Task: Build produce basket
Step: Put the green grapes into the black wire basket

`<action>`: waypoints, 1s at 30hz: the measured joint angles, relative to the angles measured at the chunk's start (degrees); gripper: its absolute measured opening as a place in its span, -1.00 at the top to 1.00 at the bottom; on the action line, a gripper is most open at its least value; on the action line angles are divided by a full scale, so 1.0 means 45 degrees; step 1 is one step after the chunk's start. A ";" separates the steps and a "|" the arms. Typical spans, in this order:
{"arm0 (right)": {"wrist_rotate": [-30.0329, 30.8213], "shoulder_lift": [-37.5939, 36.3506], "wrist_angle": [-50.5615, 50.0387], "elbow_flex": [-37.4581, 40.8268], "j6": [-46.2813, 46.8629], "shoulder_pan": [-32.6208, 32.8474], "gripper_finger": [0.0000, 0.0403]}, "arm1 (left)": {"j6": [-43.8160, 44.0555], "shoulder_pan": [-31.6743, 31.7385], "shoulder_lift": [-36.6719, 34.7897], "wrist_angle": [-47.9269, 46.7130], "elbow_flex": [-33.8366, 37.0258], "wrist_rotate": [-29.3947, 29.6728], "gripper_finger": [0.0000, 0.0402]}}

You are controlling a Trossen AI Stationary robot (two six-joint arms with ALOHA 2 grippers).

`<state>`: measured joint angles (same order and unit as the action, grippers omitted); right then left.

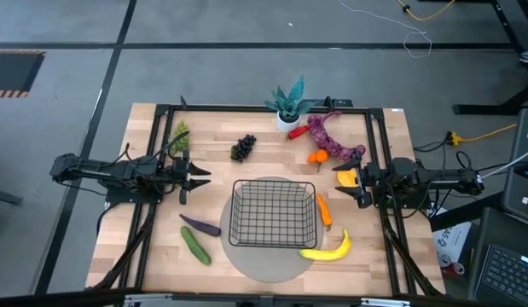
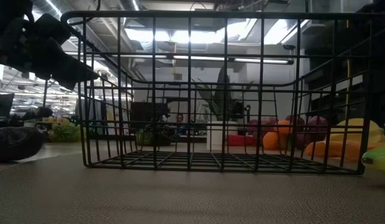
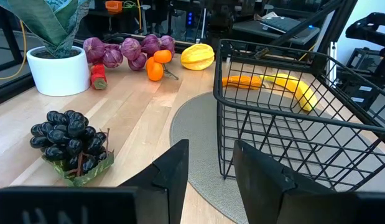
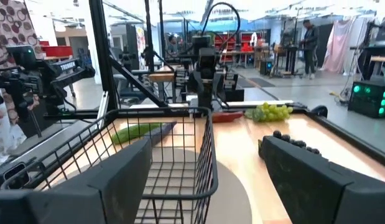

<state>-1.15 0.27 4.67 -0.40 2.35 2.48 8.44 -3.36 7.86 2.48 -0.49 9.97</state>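
Both grippers sit at my table's sides with nothing held: on my left, the left gripper point(image 1: 195, 176) hovers just off the basket's left side with its fingers point(image 3: 170, 174) parted by a narrow gap, and on my right, the right gripper point(image 1: 353, 177) hovers off the basket's right side with its jaws spread wide. Between them I see the basket point(image 1: 274, 213), empty, standing upright on the round grey disc point(image 1: 265, 263) near the table's front edge. Nearest the front I read the cucumber point(image 1: 194, 245) and the eggplant point(image 1: 200, 226) left of the basket, and the banana point(image 1: 328, 250) and carrot point(image 1: 323, 210) close along its right side. Further back, the dark grapes point(image 1: 243, 147) lie behind the basket, the green grapes point(image 1: 179, 134) behind the left gripper, and the orange point(image 1: 318, 157) beside the purple lumpy string point(image 1: 328, 136). At the far edge stands the potted plant point(image 1: 288, 104), with the red pepper point(image 1: 297, 132) just beside its pot.
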 joint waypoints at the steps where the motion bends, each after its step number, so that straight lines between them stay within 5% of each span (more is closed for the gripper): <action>1: 0.0005 0.0005 0.0100 0.0000 -0.0078 0.0000 -0.54 | 0.0001 0.0005 -0.0003 0.0000 0.0000 0.0000 0.40; 15: 0.0037 0.0009 0.0146 0.0000 0.0392 0.0002 -0.54 | -0.0085 0.0000 0.0000 0.0073 0.0000 0.0850 0.40; 21: 0.0024 0.0009 0.0120 0.0000 0.2075 0.0000 -0.54 | -0.2256 0.0004 -0.0002 0.0571 0.0000 0.1715 0.40; 30: 0.0034 0.0014 -0.0790 0.0000 0.1770 0.0000 -0.54 | -0.2253 0.0005 0.0000 0.0849 0.0000 0.1707 0.40</action>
<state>-0.99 0.34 1.12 -0.40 10.31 2.48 -1.70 -3.33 7.86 6.30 -0.49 17.65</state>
